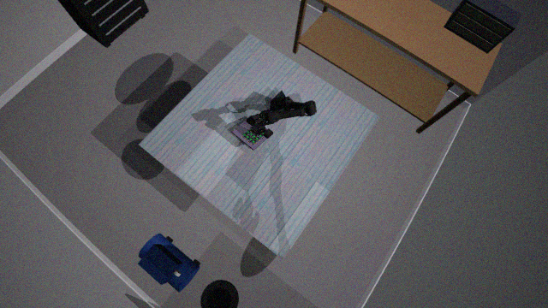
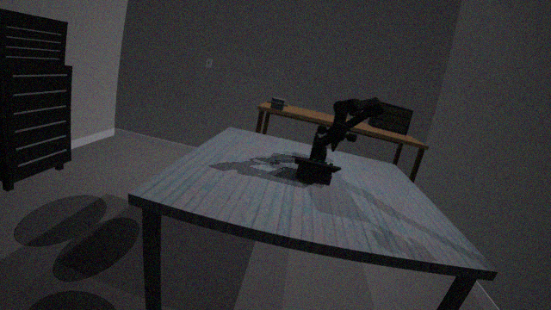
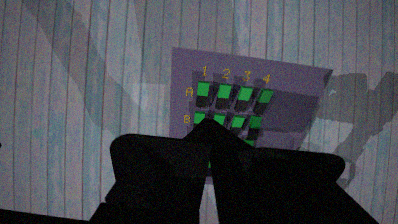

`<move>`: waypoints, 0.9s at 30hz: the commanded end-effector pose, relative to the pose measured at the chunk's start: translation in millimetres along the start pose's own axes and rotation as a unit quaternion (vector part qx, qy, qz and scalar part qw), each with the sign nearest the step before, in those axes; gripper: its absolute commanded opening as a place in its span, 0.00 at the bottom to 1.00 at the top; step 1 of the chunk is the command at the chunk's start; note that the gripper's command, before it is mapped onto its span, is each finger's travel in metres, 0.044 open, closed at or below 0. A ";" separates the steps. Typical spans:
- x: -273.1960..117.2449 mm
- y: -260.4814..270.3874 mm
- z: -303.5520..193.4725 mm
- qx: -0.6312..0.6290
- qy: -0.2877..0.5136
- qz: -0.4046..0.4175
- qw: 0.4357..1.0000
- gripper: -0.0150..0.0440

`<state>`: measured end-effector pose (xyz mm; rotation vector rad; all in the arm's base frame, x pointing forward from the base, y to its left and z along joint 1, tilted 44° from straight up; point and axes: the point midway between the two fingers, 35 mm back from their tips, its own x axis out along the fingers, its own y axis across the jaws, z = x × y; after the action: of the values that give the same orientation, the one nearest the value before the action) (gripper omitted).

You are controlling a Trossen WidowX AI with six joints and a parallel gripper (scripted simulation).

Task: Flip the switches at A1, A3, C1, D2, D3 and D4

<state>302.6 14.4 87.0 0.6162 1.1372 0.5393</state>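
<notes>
The pale blue, striped wooden tabletop held up everything for the job. The black, jointed robot arm bent over it, likely so it could push from above. Under its front end, toward the left of the tabletop in the top view, sat the flat purple panel. It probably lay there so every switch could be reached.

The black gripper was shut, with nothing in it. Its tips met and made one small poker, good for pushing one switch without bumping the next. It hung above the panel.

The small green-and-black switches stood in rows. Far row A showed A1 at the left and A3 farther right, both green at their far ends. The gripper hid much of the near rows, so I could not tell how C1, D2, D3 and D4 sat.
</notes>
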 end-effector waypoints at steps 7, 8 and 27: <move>-3.6 -47.7 18.4 -0.006 0.002 0.003 1.000 0.25; -3.5 -49.6 18.9 -0.006 0.002 0.003 1.000 0.25; 41.5 -48.6 19.7 -0.006 0.014 0.004 1.000 0.25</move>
<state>340.9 2.9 37.8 0.5958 1.1423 0.5709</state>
